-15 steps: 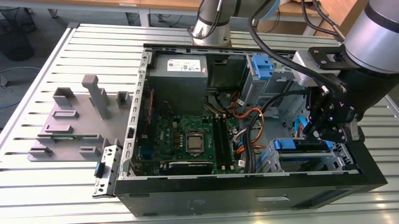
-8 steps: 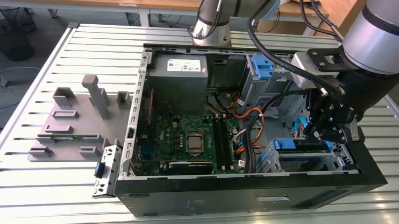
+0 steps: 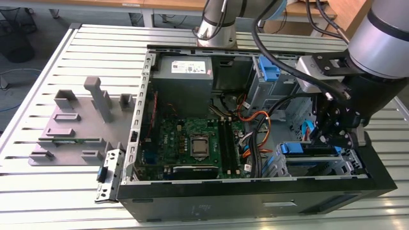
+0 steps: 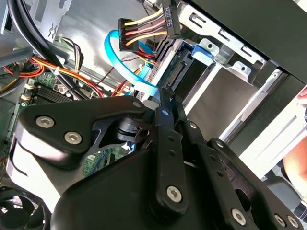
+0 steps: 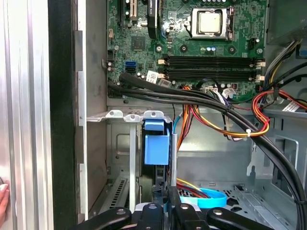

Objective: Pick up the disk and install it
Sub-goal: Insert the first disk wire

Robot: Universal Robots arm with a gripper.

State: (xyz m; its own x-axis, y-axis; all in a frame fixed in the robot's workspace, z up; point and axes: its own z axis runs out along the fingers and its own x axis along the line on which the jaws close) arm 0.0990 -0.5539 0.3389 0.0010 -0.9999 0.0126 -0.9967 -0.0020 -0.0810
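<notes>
The disk [image 3: 300, 149] stands on edge in the drive cage [image 3: 323, 166] at the front corner of the computer case [image 3: 255, 203], on the exterior view's right. The gripper [image 3: 332, 140] reaches down to it there.

The first wrist view looks along the gripper [image 5: 167, 194] into the cage [image 5: 120, 143]. The disk's blue rail end [image 5: 157, 143] sits between the cage's metal walls, with the motherboard [image 5: 192, 33] beyond. The fingers [image 5: 152, 211] are drawn together with barely a sliver between them, too narrow to be clamped across the disk.

The second wrist view looks from the side. The gripper [image 4: 165, 96] tip is at the disk's [image 4: 168, 60] connector edge, just beside a hanging power plug [image 4: 129, 33] and a blue data cable [image 4: 112, 50].

The exterior view takes in the slatted table [image 3: 51, 191] and the grey fixture [image 3: 70, 124] near its left edge, well apart from the disk
</notes>
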